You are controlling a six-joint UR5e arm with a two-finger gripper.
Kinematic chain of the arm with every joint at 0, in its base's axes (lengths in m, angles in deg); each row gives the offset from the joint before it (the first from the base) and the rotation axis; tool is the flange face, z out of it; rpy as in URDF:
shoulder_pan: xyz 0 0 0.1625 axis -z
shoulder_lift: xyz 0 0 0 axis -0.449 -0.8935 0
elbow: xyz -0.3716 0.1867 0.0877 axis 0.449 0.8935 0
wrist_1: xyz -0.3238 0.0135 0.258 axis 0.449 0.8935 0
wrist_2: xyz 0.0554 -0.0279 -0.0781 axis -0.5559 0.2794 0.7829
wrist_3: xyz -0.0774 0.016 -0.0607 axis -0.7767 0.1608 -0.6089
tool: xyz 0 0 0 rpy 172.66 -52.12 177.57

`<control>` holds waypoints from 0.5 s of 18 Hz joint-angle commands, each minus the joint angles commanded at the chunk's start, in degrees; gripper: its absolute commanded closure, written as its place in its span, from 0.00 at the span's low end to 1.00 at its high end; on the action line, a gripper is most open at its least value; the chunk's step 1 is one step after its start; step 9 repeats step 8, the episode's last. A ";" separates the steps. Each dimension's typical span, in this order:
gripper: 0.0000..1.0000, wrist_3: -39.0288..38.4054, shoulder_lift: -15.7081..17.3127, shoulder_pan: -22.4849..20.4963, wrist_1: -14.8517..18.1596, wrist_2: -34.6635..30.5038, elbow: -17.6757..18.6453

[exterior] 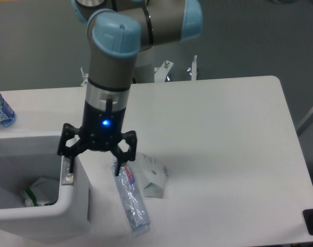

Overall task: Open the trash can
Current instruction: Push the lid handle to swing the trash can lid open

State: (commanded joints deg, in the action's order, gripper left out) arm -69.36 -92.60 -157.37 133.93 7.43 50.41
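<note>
White trash can (69,206) open, crumpled waste (38,189) inside, end effector (94,167) spread apart.

Even, fairly dim indoor light comes from above, with a cool bluish cast over everything. The white tabletop (223,134) reads as pale grey and shows no hard glare. Soft, short shadows lie under the claw (94,162) and beside the clear bottle (132,198). A small blue lamp on the claw's body glows brightly and blooms a little. The whole picture is slightly soft and grainy, with fine detail such as the bottle's label smeared. The dark background beyond the tabletop is murky.
</note>
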 joint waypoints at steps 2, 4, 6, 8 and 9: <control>0.00 2.54 0.71 -0.97 0.26 -7.62 0.35; 0.00 8.59 0.80 -0.97 1.66 -13.53 0.96; 0.00 15.27 0.54 -0.97 4.73 -16.17 1.23; 0.00 20.46 0.45 -1.06 6.76 -20.03 1.32; 0.00 20.46 0.45 -1.06 6.76 -20.03 1.32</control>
